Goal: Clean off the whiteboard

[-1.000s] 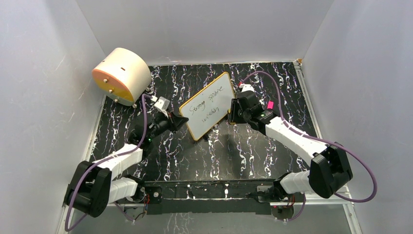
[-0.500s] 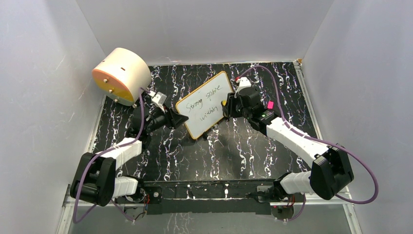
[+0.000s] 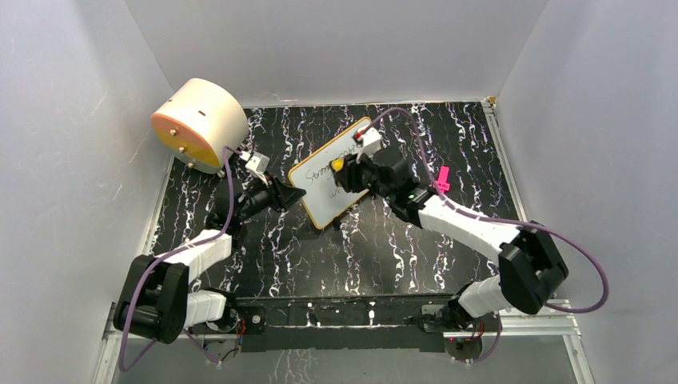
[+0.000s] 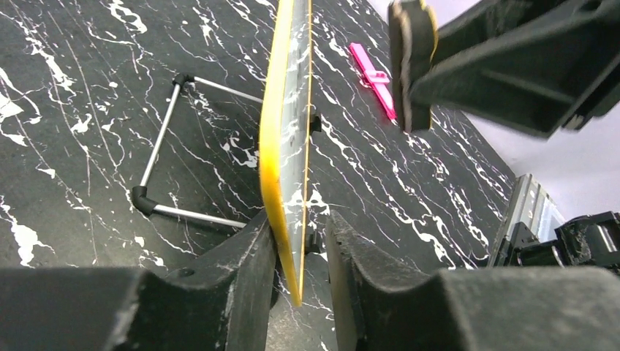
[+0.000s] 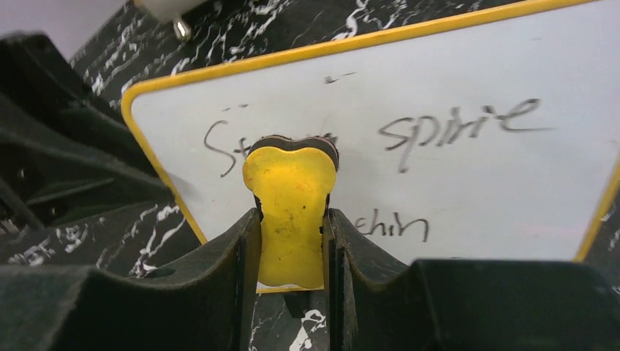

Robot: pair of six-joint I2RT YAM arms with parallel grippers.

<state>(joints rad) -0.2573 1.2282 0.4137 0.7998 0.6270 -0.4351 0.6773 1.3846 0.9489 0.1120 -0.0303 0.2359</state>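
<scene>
Left gripper (image 4: 300,223): jaws straddle the near side edge of the whiteboard (image 5: 453,175). One finger touches the back of the frame; a thin gap shows at the front face, so a firm clamp cannot be confirmed.
Right gripper (image 5: 291,219): jaws clamped on the yellow eraser (image 5: 291,175), its dark pad facing the board.
Eraser position: over the first word of the upper line; from the side it appears just off the surface.
Whiteboard location: mid-table on the black marbled table (image 3: 400,256), propped near upright on a wire stand (image 4: 157,157), between the two grippers.
Board surface: two lines of dark handwriting, both legible where not hidden by the eraser. No wiped patch is visible.
Work done: board braced, eraser fetched and presented to the text.
Work left: judged as almost all of it; both lines need wiping.
Far corner: cream cylinder (image 3: 200,120), well apart from the board.
</scene>
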